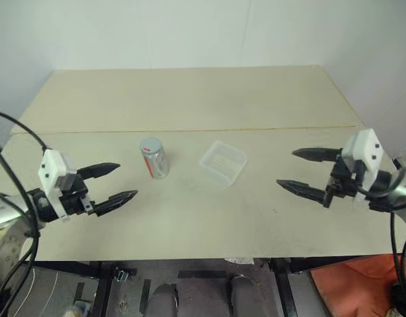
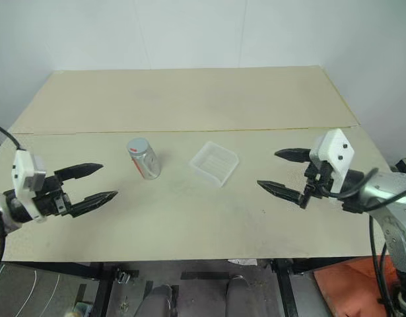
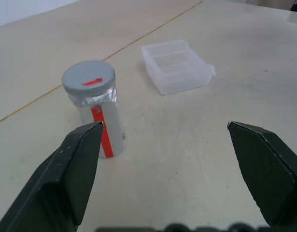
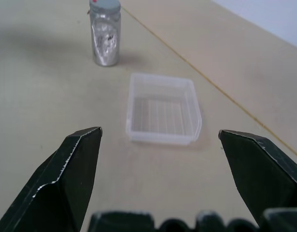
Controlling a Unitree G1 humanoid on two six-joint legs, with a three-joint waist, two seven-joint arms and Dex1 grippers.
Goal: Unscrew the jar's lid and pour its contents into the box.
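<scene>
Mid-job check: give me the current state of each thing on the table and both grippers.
jar: upright on the table, not held.
lid: still on the jar.
box: empty, open side up, beside the jar, apart from it.
left gripper: open, empty.
right gripper: open, empty.

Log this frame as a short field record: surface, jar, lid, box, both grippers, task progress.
surface: beige table
jar: upright, left of the box, apart from it
lid: still on the jar, red mark on top
box: clear, empty, near the table's middle
left gripper: open, holds nothing, short of the jar
right gripper: open, holds nothing, right of the box
progress: nothing unscrewed or poured
</scene>
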